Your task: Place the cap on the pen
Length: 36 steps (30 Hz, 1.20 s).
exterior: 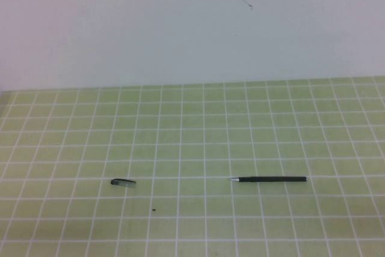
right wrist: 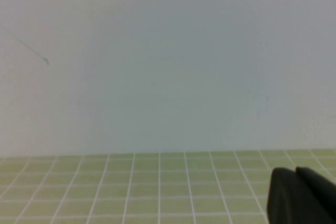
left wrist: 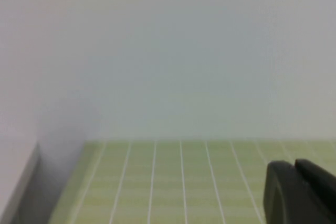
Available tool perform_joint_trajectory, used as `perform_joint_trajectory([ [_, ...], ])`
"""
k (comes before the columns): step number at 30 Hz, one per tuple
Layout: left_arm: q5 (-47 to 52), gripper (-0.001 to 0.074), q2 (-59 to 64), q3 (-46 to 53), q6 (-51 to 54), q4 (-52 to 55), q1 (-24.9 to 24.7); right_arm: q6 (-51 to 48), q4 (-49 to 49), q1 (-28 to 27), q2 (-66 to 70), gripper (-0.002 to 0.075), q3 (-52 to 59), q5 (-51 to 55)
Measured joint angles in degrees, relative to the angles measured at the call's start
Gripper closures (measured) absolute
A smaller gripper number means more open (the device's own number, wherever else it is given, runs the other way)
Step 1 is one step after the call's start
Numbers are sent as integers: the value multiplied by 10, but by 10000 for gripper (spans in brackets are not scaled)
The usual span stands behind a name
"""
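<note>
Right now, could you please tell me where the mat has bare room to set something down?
Bare: the grid mat from the wall down to the pen and cap, and the gap between them. A speck lies near the cap. Left gripper and right gripper show only in wrist views.

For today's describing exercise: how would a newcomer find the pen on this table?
On the green grid table, look right of centre, near the front. The pen lies flat there, long and thin, silver tip pointing left. The cap, far left, is short and stubby.
</note>
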Motion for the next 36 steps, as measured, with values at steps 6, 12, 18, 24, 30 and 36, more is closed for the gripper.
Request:
perform_joint_trajectory([
  [6,59,734,0,0,-19,-8,0,0,0,0,0,713,0,28],
  [12,67,734,0,0,-20,-31,0,0,0,0,0,713,0,63],
  [18,62,734,0,0,-20,-34,0,0,0,0,0,713,0,76],
  [24,0,734,0,0,-20,-63,0,0,0,0,0,713,0,35],
  [30,-5,734,1,-39,-14,-76,0,0,-1,0,0,713,-4,20],
  [36,-5,734,1,-109,21,-77,0,-26,-42,0,0,713,-68,37],
])
